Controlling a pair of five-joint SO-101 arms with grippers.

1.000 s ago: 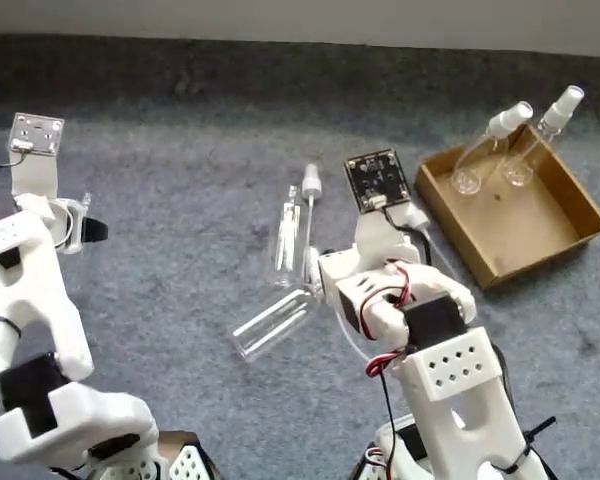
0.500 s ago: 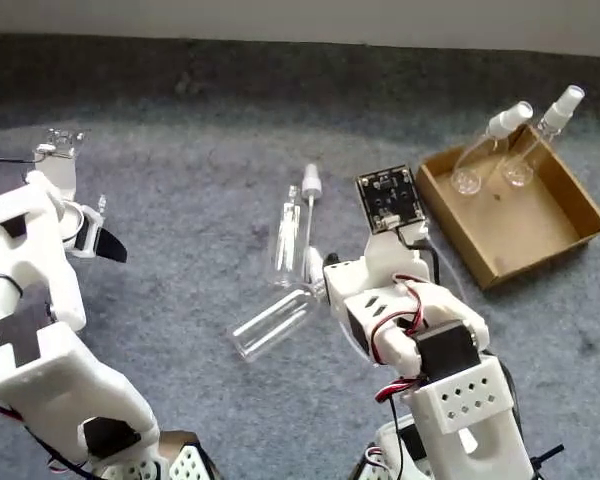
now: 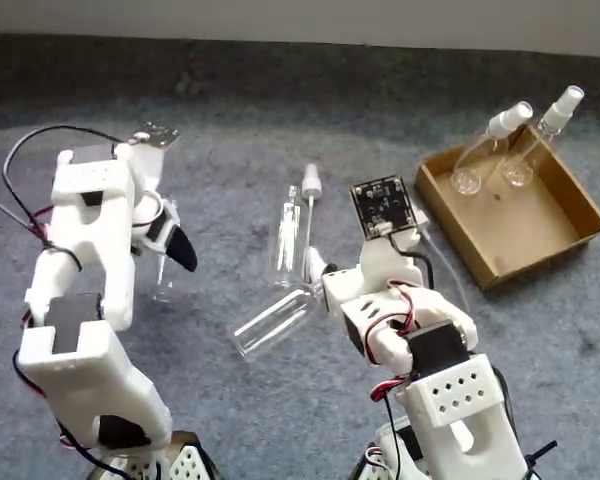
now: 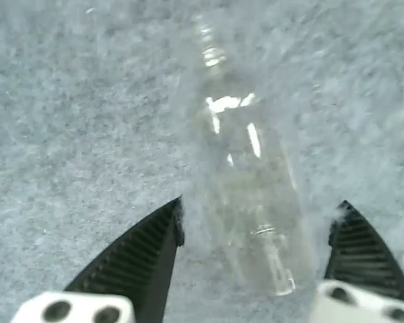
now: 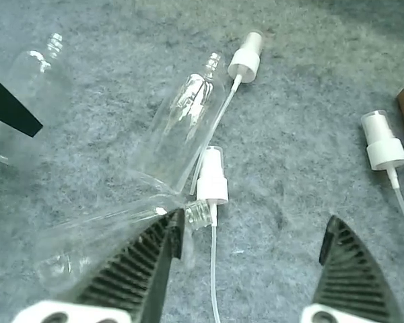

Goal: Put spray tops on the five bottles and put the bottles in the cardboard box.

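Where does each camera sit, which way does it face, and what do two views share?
High view: fixed above, facing down on the table, box, left arm and right arm.
Left wrist view: on the left arm, facing down past its open left tool at a clear bottle.
Right wrist view: on the right arm, facing down past its open right tool at lying bottles and spray tops.
Shared: both wrist views show the clear bottle.

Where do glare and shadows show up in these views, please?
Left wrist view: white glare streaks on the clear bottle inside the open left tool. Right wrist view: small glints along the capless bottle beside a loose spray top. High view: uneven light, with a broad dark shadow across the far carpet along the wall.
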